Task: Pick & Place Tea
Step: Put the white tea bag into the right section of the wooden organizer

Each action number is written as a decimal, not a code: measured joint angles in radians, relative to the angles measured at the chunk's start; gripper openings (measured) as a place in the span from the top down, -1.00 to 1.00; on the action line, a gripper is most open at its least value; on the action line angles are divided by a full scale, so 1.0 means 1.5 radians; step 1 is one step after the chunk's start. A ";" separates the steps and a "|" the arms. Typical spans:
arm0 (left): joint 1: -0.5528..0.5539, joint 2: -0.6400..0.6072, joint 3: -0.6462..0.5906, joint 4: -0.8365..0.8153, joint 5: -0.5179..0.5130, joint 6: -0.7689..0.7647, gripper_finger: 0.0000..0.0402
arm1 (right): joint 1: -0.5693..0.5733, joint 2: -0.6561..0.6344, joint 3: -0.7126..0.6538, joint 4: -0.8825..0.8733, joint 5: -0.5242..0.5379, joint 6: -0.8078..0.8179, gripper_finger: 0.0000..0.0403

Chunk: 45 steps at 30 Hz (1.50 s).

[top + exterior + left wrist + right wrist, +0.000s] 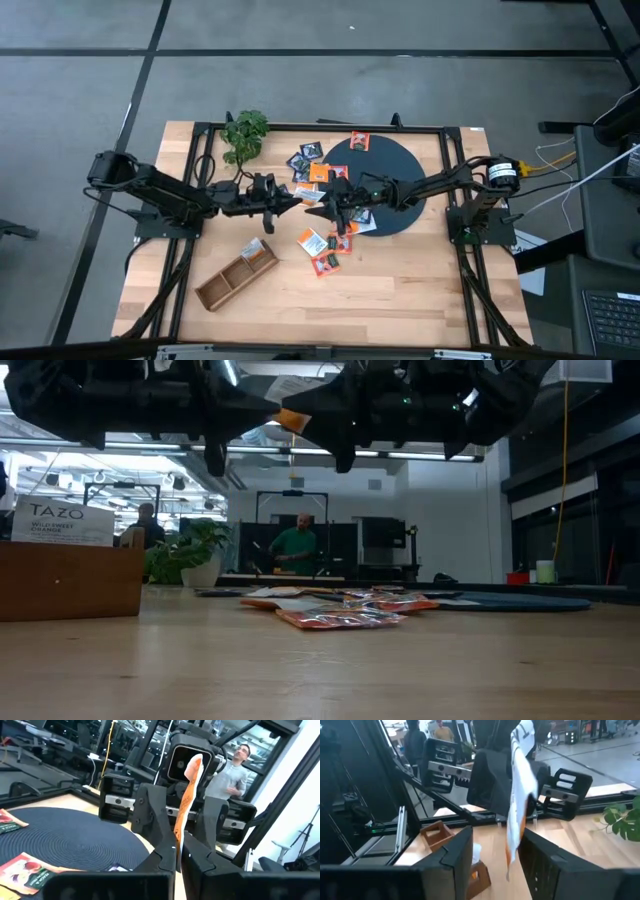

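Observation:
My left gripper (pixel 178 862) is shut on an orange-and-white tea sachet (pixel 186 790), held in the air over the table's middle (pixel 292 420). My right gripper (pixel 495 840) is open and faces it from the right. Its two fingers stand on either side of the sachet (pixel 520 805) and do not touch it. In the high view the left gripper (pixel 297 203) and the right gripper (pixel 318 210) meet tip to tip by the dark disc (pixel 400 195). More sachets lie flat on the table (pixel 315 243) and on the disc (pixel 360 141). My left gripper pinches the sachet between its two fingers at one edge (pixel 178 842). The fingers come about level from the table's left. The sachet stands out beyond the fingertips, edge-on to the wrist camera, lifted clear of the table.
A wooden compartment tray (pixel 237 277) lies slantwise near the table's front left, with a TAZO card (pixel 65 525) standing in it. A green plant (pixel 245 135) stands at the far left. People are in the room beyond the table (pixel 295 545). Bare wood lies along the near edge (pixel 400 290).

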 joint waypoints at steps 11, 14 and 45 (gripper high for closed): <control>0.000 -0.003 0.000 0.012 0.004 0.030 0.97 | 0.000 0.000 0.003 -0.004 0.009 0.002 0.77; -0.001 -0.003 0.000 0.012 0.007 0.030 0.96 | 0.000 0.000 0.003 -0.005 0.009 0.001 0.93; 0.040 -0.004 0.014 -0.038 0.108 -0.035 0.43 | 0.009 0.001 0.003 -0.137 -0.041 0.021 0.94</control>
